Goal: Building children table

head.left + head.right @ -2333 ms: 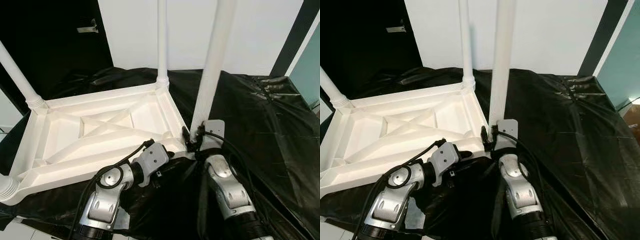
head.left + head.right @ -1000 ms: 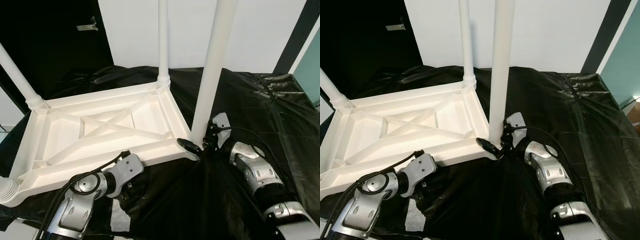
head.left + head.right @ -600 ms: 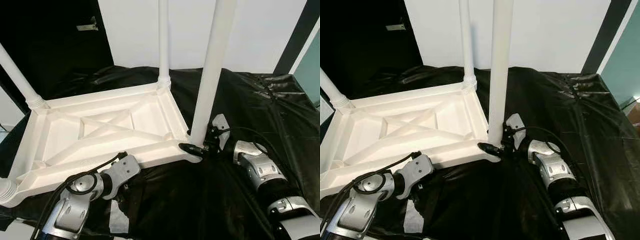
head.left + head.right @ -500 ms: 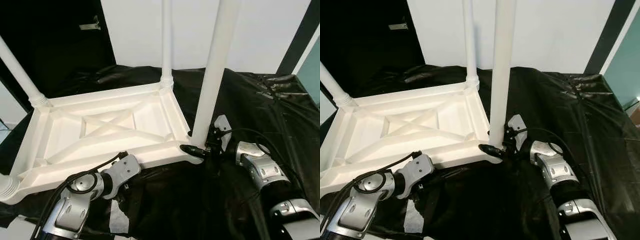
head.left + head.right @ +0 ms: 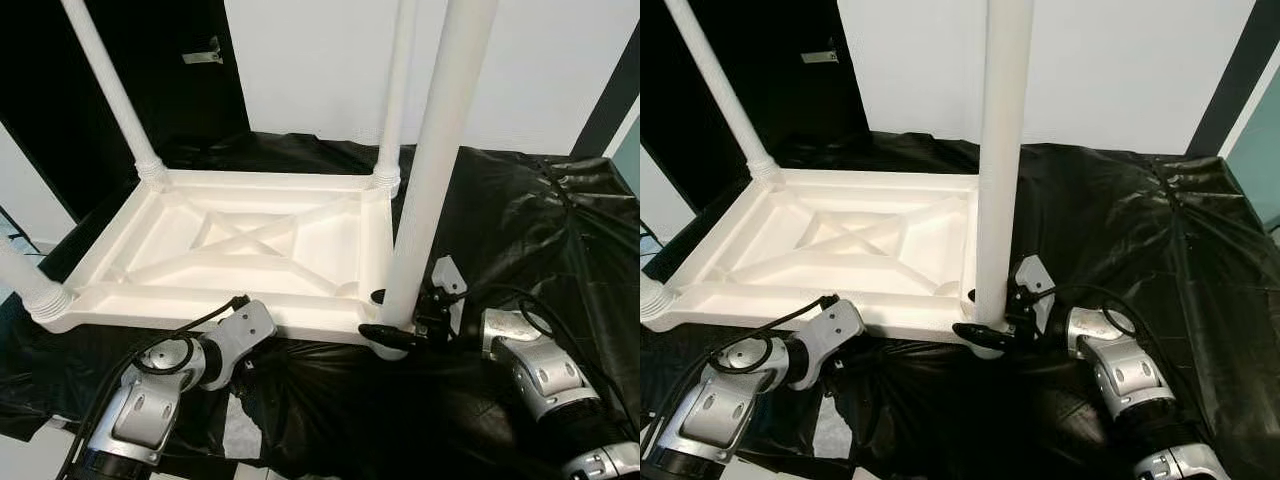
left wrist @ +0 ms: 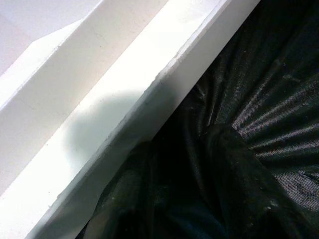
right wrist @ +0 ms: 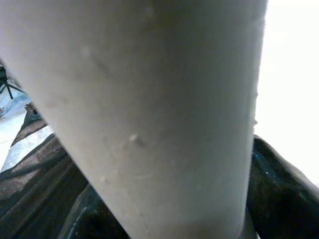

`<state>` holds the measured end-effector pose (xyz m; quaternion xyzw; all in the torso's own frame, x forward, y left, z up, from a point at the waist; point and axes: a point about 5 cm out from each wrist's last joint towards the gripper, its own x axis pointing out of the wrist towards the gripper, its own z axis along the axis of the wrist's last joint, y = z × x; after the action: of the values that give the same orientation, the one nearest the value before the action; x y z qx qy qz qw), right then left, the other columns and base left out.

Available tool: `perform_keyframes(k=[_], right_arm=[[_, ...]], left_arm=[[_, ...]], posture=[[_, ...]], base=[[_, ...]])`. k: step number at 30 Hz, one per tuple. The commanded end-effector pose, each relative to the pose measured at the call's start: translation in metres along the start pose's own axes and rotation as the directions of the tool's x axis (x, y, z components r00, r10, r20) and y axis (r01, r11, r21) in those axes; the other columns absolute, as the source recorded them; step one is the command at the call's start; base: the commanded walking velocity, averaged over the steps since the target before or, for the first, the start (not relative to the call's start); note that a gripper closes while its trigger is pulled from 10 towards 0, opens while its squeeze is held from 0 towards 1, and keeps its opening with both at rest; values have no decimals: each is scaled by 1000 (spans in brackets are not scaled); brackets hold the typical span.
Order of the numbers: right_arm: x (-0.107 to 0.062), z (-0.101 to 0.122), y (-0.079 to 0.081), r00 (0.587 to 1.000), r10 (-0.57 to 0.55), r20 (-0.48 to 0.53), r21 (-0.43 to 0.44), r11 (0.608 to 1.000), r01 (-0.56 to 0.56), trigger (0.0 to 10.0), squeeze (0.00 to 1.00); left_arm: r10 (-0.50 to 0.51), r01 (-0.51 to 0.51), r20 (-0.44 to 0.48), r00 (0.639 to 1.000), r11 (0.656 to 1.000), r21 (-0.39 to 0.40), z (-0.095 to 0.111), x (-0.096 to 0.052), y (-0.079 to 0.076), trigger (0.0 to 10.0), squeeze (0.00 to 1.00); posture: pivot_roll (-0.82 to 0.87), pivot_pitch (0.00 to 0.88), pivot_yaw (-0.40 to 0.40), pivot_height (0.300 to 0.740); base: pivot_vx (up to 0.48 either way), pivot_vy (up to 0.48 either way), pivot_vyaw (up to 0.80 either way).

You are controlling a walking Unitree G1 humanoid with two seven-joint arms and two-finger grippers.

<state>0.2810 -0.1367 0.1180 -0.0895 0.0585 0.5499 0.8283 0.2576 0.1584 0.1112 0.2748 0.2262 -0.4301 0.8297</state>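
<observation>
Lower left of the frame, the left gripper (image 5: 262, 352) sits just in front of the near rim of the upturned white tabletop (image 5: 250, 240) mid-frame on the black sheet (image 5: 520, 230), grip unreadable; lower right, the right gripper (image 5: 392, 336) pinches the base of the near white leg (image 5: 440, 160)

The tall white legs (image 5: 440, 150) run off the top edge. The left gripper (image 5: 262, 352) is beside the tabletop (image 5: 250, 240).
</observation>
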Motion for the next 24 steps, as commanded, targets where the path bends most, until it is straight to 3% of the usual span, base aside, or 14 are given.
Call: perform_keyframes(k=[1,6,7,11,14,15,16,18,20,22,24], right_arm=[[9,-9,14,997,73,-22,34,997,-72,10000,0],[11,-6,14,999,39,-4,39,998,-39,10000,0],[10,-2,16,1000,24,15,53,998,-25,10000,1000],[10,-1,16,1000,22,22,58,998,-24,10000,1000],[8,3,13,1000,-1,30,34,999,0,10000,1000],[8,5,10,999,-19,39,23,1000,18,10000,0],[8,5,10,999,-19,39,23,1000,18,10000,0],[7,10,3,997,-45,55,-6,999,46,10000,0],[7,14,-2,996,-61,65,-25,998,63,10000,0],[7,14,-2,996,-61,65,-25,998,63,10000,0],[8,19,-7,993,-86,77,-45,995,90,10000,0]], left_arm=[[110,-110,-11,994,994,11,3,0,11,10000,0],[85,-85,31,996,996,-11,9,1,7,10000,0],[37,-33,98,995,998,-47,19,2,0,10000,0],[20,-13,119,993,998,-57,22,1,-3,10000,0],[-42,61,201,979,994,-89,31,-1,-11,10000,0],[-85,116,263,961,988,-102,38,-4,-17,10000,0],[-85,116,263,961,988,-102,38,-4,-17,10000,0],[-187,241,382,905,965,-99,51,-13,-30,10000,0],[-247,314,439,864,946,-84,58,-19,-38,10000,0],[-247,314,439,864,946,-84,58,-19,-38,10000,0],[-290,365,472,833,928,-72,62,-24,-44,10000,0]], posture=[[-35,0,27,740],[-34,0,25,740],[-30,0,21,740],[-30,0,21,740],[-25,0,16,740],[-22,0,14,740],[-22,0,14,740],[-19,0,13,740],[-15,0,10,740],[-15,0,10,740],[-9,0,7,740]], base=[[0,0,0],[0,0,0],[0,0,0],[0,0,0],[0,0,0],[0,0,0],[0,0,0],[0,0,0],[0,0,0],[0,0,0],[0,0,0]])
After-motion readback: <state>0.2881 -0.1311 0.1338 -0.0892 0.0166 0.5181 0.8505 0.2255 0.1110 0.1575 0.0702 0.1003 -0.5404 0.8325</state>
